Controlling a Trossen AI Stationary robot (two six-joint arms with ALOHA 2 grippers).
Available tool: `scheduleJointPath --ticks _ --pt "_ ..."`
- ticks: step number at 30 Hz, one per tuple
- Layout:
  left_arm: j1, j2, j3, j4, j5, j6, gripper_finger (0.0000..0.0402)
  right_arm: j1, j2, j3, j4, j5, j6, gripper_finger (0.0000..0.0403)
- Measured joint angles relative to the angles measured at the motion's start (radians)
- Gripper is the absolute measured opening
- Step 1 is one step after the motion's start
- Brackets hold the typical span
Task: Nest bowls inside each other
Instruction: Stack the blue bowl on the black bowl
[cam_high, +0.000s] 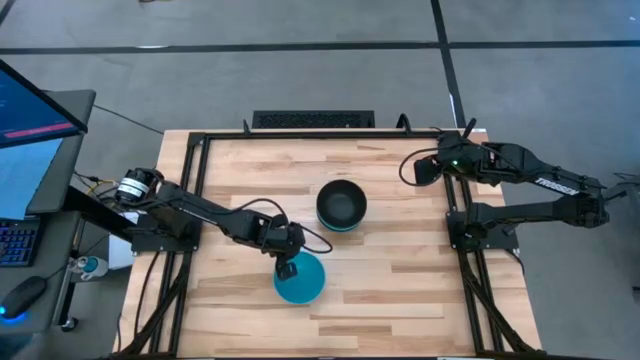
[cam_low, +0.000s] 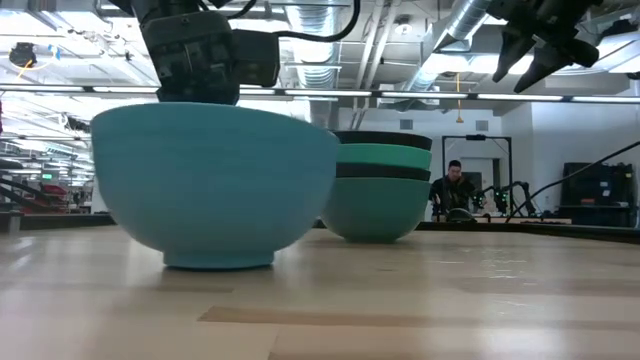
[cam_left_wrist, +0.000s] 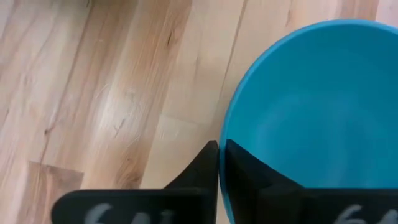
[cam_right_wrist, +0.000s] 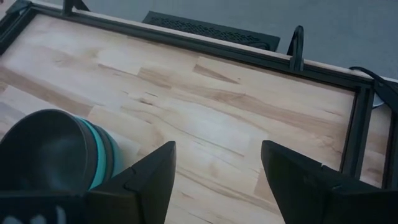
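A bright cyan-blue bowl (cam_high: 303, 281) stands alone with its base on the table near the front middle; it also shows in the low view (cam_low: 215, 185). My left gripper (cam_high: 287, 268) is at this bowl's left rim, shut on it. A stack of nested bowls (cam_high: 341, 205) stands farther back, a black one on top; the low view shows black, teal-green and cyan bands (cam_low: 380, 185). My right gripper (cam_right_wrist: 214, 180) is open and empty, raised near the table's far right (cam_high: 425, 168). My left gripper holds the cyan-blue bowl by its rim (cam_left_wrist: 222, 146), one finger (cam_left_wrist: 198, 171) outside the wall and one finger (cam_left_wrist: 255, 177) inside. The fingers come from above, pointing down. The bowl stands upright with its base (cam_low: 218, 262) on the table.
A black frame (cam_high: 320, 133) runs round the table top. A keyboard (cam_high: 312, 119) lies beyond the far edge and a monitor (cam_high: 30, 120) stands at the left. Bare wood lies at the front right (cam_high: 400, 290). A person (cam_low: 452, 185) sits far behind the table.
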Motion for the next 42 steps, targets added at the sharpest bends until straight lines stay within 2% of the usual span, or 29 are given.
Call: scheduleJointPath --ticks 8,14,18,22,27,30,32,37,42 --pt "0.001 0.000 0.038 -0.050 0.024 0.029 0.0003 -0.002 0.000 0.000 0.000 0.000 0.001 0.0259" --pt "0.046 -0.003 0.221 -0.216 0.026 0.120 0.0002 -0.021 0.000 0.000 0.000 0.001 0.000 0.0259" --pt "0.118 -0.003 0.389 -0.348 0.025 0.226 0.0001 -0.027 0.000 0.000 0.000 0.001 -0.005 0.0259" --pt "0.233 -0.002 0.525 -0.423 0.007 0.328 0.0001 -0.027 0.000 0.000 0.000 0.000 -0.005 0.0259" --pt "0.386 0.006 0.570 -0.439 0.033 0.402 0.0000 -0.027 0.000 0.000 0.000 0.000 -0.008 0.0259" --pt "0.432 0.062 0.606 -0.483 0.049 0.444 0.0000 -0.027 0.000 0.000 0.000 0.000 -0.016 0.0259" --pt "0.448 0.128 0.674 -0.521 0.070 0.481 0.0000 -0.027 0.001 0.000 0.000 0.002 -0.026 0.0259" --pt "0.460 0.317 0.949 -0.641 0.075 0.577 0.0000 -0.027 0.002 0.000 -0.003 0.008 -0.031 0.0259" --pt "0.464 0.439 1.201 -0.735 0.072 0.642 0.0000 -0.027 0.001 0.000 -0.012 0.008 -0.022 0.0259"
